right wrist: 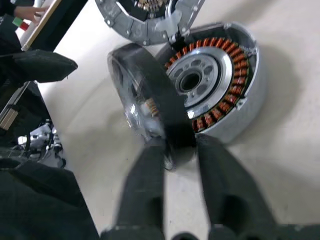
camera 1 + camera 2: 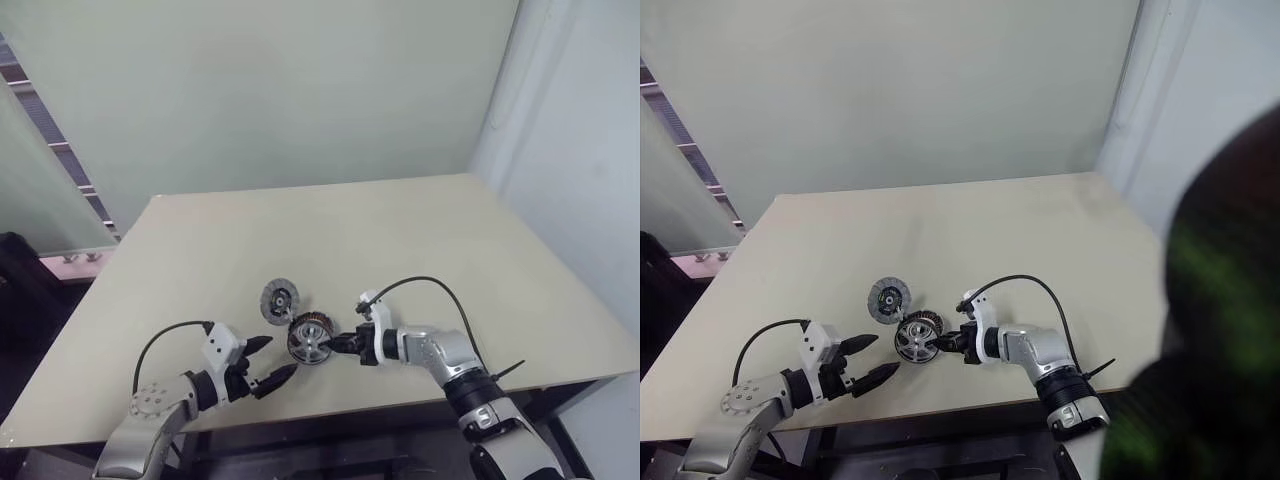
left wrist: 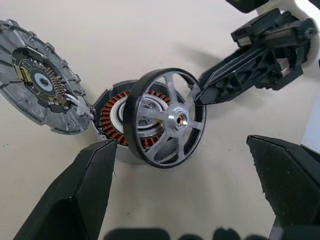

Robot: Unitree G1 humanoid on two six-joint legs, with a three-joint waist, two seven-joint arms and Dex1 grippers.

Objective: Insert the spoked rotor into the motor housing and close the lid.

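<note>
1. The right gripper [image 1: 175,150] is pinching the black rim of the spoked rotor [image 3: 165,117], holding it on edge, tilted against the motor housing [image 1: 220,80].
2. The left gripper [image 2: 268,362] is hovering with jaws wide apart at the housing's 8 o'clock; touching nothing.
3. The lid [image 2: 280,299] is lying open at the housing's 10 o'clock on the table [image 2: 420,230].

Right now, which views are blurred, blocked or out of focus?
Right eye view: a dark, green-tinged smear blocks the right side. Right wrist view: the right gripper is soft with blur, as is the rotor rim it pinches; the motor housing stays sharper. Left wrist view: crisp; the left gripper frames it.
</note>
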